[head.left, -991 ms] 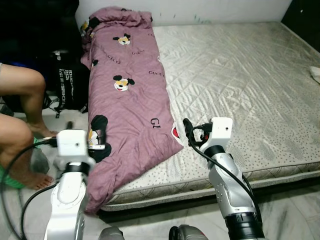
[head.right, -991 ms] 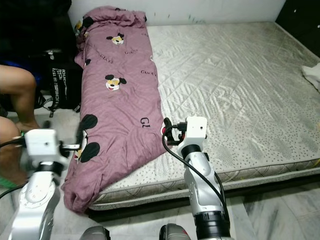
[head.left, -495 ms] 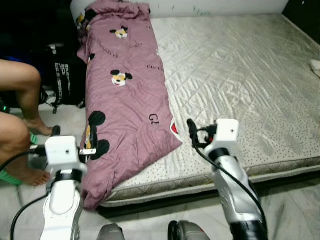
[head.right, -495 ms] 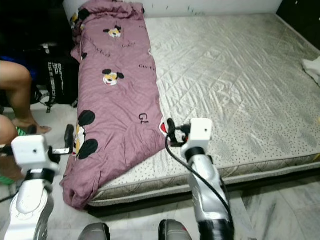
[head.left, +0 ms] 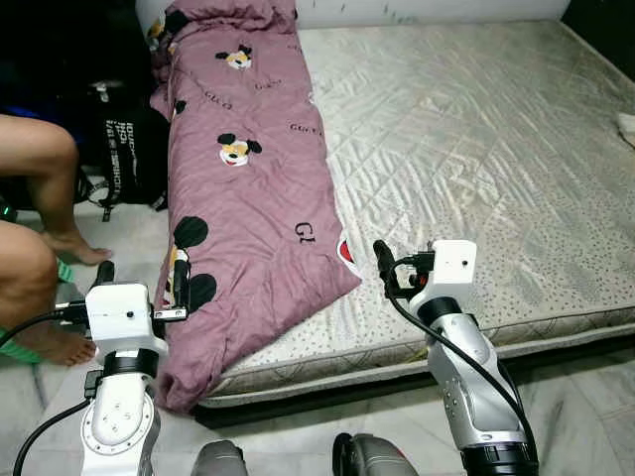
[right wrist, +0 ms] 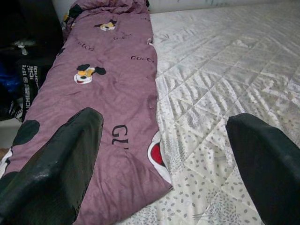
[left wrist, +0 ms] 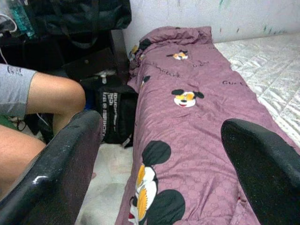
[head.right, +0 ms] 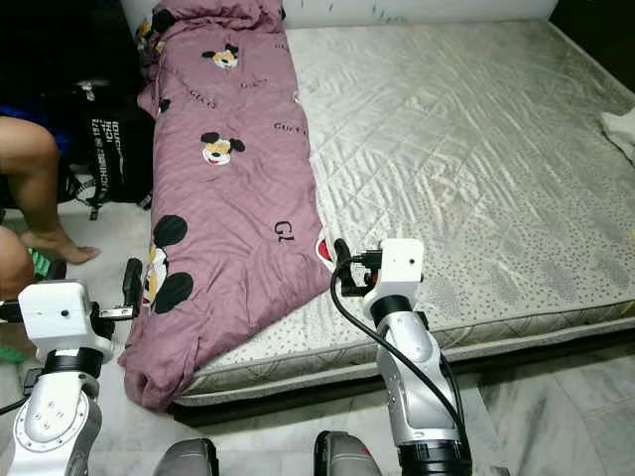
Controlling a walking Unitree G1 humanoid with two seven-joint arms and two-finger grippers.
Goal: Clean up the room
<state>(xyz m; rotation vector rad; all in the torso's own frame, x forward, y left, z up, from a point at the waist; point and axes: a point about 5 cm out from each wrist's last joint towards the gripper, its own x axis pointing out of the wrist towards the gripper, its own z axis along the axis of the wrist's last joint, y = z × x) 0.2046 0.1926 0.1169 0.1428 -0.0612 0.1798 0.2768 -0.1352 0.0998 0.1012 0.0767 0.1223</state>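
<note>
1. Blanket: mauve, cartoon-mouse print, laid in a long strip along the left side of the mattress, from the far wall down to the near edge; its near-left end droops over the mattress edge toward the floor.
2. Mattress is bare, pale quilted fabric, taking up the centre and right of the scene; a bit of white cloth sits at its far-right edge.
3. Left gripper: raised at near left, just beside the blanket's hanging near-left corner, not touching it. Fingers spread apart, nothing between them; the wrist view shows the two black fingers wide with the blanket beyond.
4. Right gripper: raised over the near edge of the mattress, just right of the blanket's near-right corner. Wrist view shows its fingers spread wide and empty, with blanket and bare mattress beyond.
5. Person's bare legs at far left on the floor, near the blanket's left edge; one foot is close to the left arm.
6. Black bag with white lettering on the floor at left, between the legs and the blanket.
7. Floor is pale, marbled tile in the near foreground.
</note>
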